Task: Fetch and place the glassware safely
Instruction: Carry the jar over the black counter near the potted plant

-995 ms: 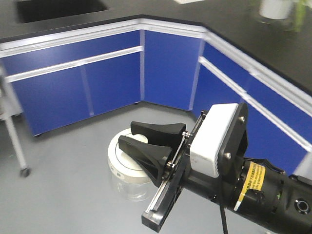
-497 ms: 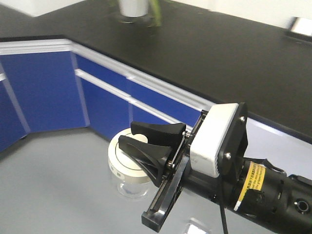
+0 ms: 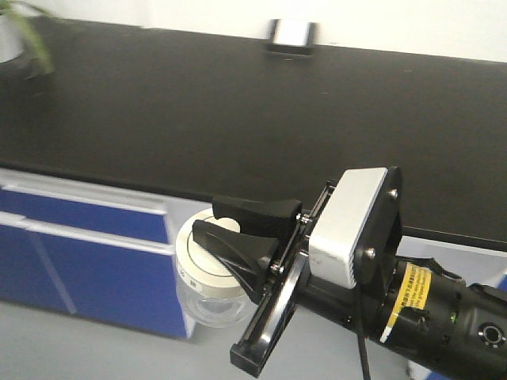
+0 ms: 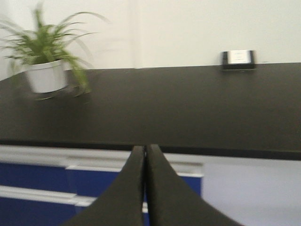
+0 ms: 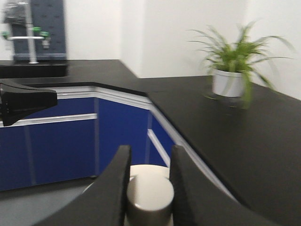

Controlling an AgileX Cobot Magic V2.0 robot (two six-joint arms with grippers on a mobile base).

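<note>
Exterior front-facing view: we see the right tool (image 3: pixel 206 219) clamped on the lid knob of the glass jar (image 3: pixel 207 307), which hangs at 7 o'clock, with the table (image 3: pixel 238 119) at 12 o'clock. The left tool (image 4: pixel 145 148) is pressed together, empty. Risk, we judge: a loose lid lets the body drop.

A: Where does the front camera sit?
B: High and tilted down, close behind the right gripper (image 3: pixel 212 218). Beyond it lie the black countertop (image 3: pixel 238 119) and blue cabinets (image 3: pixel 79 253).
A: And the wrist cameras?
B: Each looks out along its own fingers. The left one faces the countertop squarely over the left gripper (image 4: pixel 145 149). The right one looks along it, with the glass jar (image 5: pixel 149 188) close up.
A: Any overlap?
B: The black box (image 3: pixel 291 36) with a white face at the wall appears in the front and left views, and the potted plant (image 4: pixel 44 75) in both wrist views.
</note>
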